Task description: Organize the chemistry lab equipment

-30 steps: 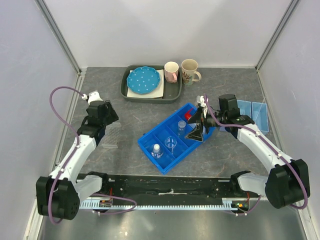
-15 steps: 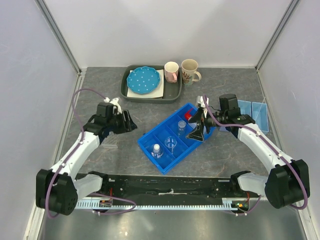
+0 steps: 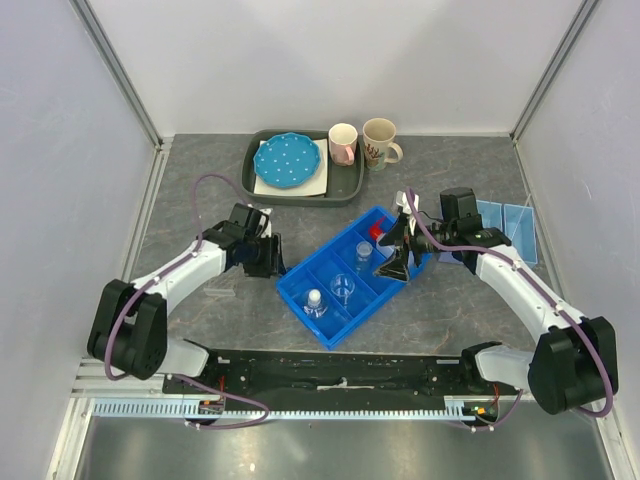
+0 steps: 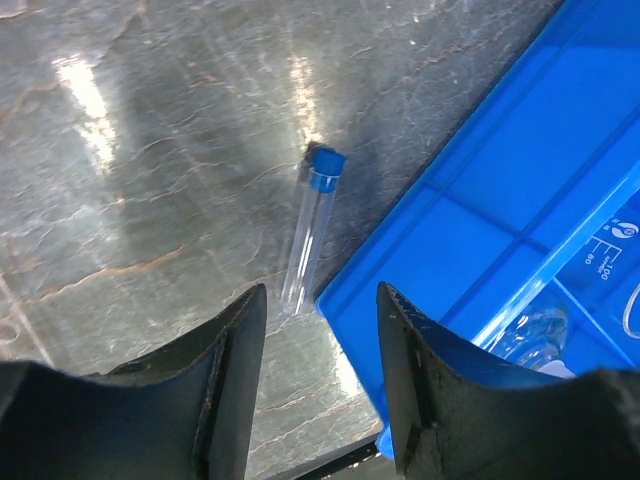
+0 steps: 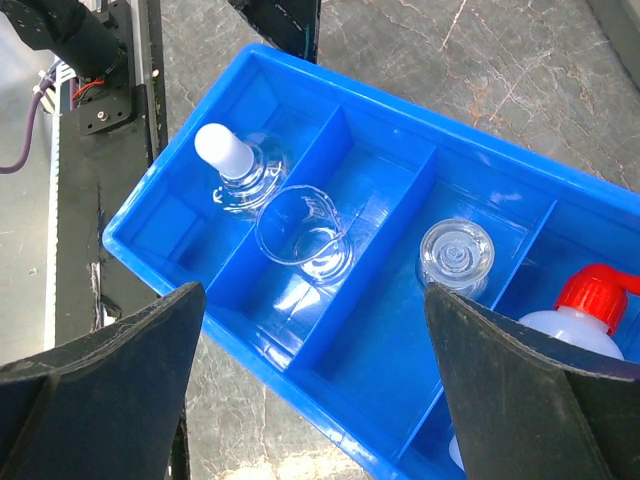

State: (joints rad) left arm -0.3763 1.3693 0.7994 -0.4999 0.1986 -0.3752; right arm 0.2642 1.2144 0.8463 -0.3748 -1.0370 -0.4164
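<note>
A blue divided tray (image 3: 325, 265) lies mid-table. It holds a white-stoppered flask (image 3: 313, 298), a clear beaker (image 3: 343, 288), a clear vial (image 3: 362, 250) and a white squeeze bottle with a red nozzle (image 3: 377, 231). My left gripper (image 3: 268, 255) is open and empty at the tray's left corner. In the left wrist view a clear blue-capped tube (image 4: 310, 228) lies on the table beside the tray (image 4: 520, 170), just ahead of the open left gripper (image 4: 320, 300). My right gripper (image 3: 395, 245) hangs open and empty over the tray (image 5: 400, 330). A light-blue divided tray lies at the right.
A dark tray (image 3: 345, 185) at the back holds a blue white-dotted plate (image 3: 289, 161). Two mugs (image 3: 343, 143) (image 3: 380, 142) stand beside it. A small clear item (image 3: 220, 292) lies on the table left of the blue tray. Walls close in the table.
My left arm has swung right from the table's left side to the blue tray's left corner. The right arm has hardly moved.
</note>
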